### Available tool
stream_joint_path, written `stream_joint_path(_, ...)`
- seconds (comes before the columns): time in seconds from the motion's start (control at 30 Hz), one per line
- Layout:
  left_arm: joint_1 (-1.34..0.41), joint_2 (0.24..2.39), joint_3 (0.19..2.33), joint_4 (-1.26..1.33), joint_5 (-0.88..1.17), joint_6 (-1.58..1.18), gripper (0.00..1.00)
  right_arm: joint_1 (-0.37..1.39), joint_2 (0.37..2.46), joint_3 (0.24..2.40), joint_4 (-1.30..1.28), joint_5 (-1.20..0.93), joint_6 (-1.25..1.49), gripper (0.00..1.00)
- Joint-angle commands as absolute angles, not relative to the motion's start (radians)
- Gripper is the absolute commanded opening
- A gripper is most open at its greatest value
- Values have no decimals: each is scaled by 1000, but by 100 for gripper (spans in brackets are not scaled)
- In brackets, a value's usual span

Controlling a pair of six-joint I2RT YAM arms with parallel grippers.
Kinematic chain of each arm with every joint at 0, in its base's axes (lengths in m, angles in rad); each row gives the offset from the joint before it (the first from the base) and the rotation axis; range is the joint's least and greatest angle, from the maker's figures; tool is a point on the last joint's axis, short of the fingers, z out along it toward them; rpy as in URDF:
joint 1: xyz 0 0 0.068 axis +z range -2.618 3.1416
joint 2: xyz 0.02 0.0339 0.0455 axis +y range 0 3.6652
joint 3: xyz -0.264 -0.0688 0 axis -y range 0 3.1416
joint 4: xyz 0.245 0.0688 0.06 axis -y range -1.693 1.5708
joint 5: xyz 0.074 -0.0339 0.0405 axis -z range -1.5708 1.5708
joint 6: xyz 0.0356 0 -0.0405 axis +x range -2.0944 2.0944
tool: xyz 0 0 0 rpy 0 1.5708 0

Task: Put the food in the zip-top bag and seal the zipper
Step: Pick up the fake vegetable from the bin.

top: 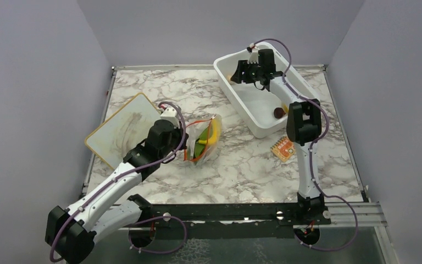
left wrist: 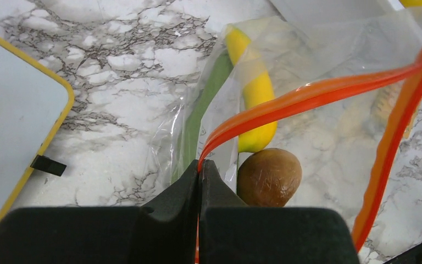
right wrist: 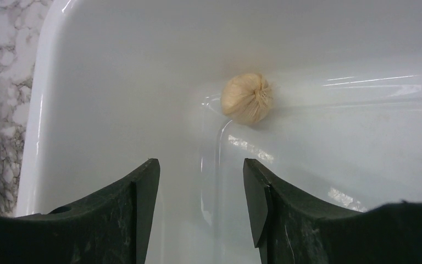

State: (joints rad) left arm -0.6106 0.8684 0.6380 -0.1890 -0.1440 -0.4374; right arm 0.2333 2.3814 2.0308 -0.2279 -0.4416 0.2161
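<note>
My left gripper (left wrist: 200, 168) is shut on the middle of one side of the red-orange zipper (left wrist: 318, 94) of the clear bag (top: 211, 122), which lies mid-table with its mouth open. In the bag are the yellow banana (left wrist: 255, 96) and the green leafy vegetable (left wrist: 198, 118). A brown round piece (left wrist: 269, 176) lies at the mouth between the two strips. My right gripper (right wrist: 200, 170) is open and empty inside the white tub (top: 236, 92), a short way from a beige round piece (right wrist: 247, 99) in the tub's corner. Another brown piece (top: 279, 113) lies in the tub. I cannot pick out the yellow oval fruit.
A white board with a yellow rim (top: 122, 129) lies at the left, close to my left arm; it also shows in the left wrist view (left wrist: 11, 121). A small orange patterned square (top: 283, 148) lies on the marble right of the bag, in front of the tub.
</note>
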Motion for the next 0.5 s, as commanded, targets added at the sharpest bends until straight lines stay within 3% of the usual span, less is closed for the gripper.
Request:
stream_joint_path(0.0, -611, 969, 766, -322, -230, -588, 0, 223, 2434, 2133, -211, -376, 224, 58)
stream_joint_path(0.23, -611, 1096, 937, -473, -236, -646, 0, 219, 2505, 2151, -145, -453, 248, 63)
stream_joint_path(0.47, -611, 1148, 975, -524, -231, -691, 0, 220, 2570, 2133, -42, -461, 319, 66)
